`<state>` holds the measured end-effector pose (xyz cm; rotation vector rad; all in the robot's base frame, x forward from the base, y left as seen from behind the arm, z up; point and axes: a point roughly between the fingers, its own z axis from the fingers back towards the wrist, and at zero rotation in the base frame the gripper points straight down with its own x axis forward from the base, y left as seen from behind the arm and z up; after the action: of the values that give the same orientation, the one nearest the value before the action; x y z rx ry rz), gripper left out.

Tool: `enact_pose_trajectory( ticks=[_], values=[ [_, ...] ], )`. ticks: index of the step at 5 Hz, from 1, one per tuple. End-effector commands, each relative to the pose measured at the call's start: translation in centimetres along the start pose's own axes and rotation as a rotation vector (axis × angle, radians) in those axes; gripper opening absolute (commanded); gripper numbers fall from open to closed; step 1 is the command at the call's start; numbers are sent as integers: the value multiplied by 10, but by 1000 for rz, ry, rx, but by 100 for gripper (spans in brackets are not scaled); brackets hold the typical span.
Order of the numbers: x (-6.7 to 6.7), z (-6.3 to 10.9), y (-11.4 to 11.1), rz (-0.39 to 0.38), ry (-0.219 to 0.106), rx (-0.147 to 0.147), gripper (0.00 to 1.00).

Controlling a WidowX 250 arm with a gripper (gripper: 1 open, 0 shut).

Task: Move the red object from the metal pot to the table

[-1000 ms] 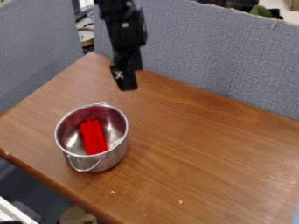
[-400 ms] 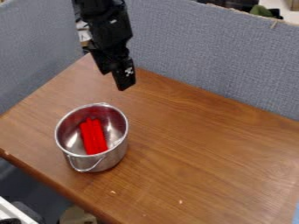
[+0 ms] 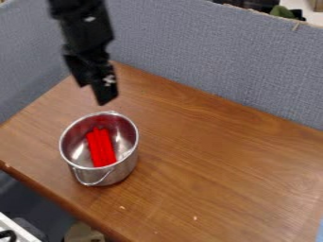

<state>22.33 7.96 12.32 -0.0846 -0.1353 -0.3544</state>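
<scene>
The red object lies inside the metal pot, a small shiny steel pot with a thin wire handle at its front. The pot stands on the brown wooden table near the front left corner. My gripper hangs above the table just behind and slightly left of the pot, pointing down. Its black fingers look open and nothing is between them. It touches neither the pot nor the red object.
Grey fabric partition walls run along the back and left of the table. The table's front left edge is close to the pot. Bare wood stretches to the right of the pot.
My gripper has swung left and a little down, from above the table's back edge to just behind the pot. The pot and the red object have not moved.
</scene>
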Motion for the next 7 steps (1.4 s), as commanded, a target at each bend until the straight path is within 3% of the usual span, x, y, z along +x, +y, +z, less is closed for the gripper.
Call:
enact_pose_trajectory(
  ticks=[1,2,3,4,5,6,7],
  values=[
    [-17,10,-36,-84,4,-17,100],
    [-28,13,-68,-179,16,-34,100],
    [-19,15,-74,-382,58,-58,100],
    [-14,20,-75,-586,69,-93,100],
    [-15,-11,-59,-445,68,-76,0],
    [-16,-43,-53,-309,56,-60,100],
    [-16,-76,-43,-175,46,-56,100]
  ],
)
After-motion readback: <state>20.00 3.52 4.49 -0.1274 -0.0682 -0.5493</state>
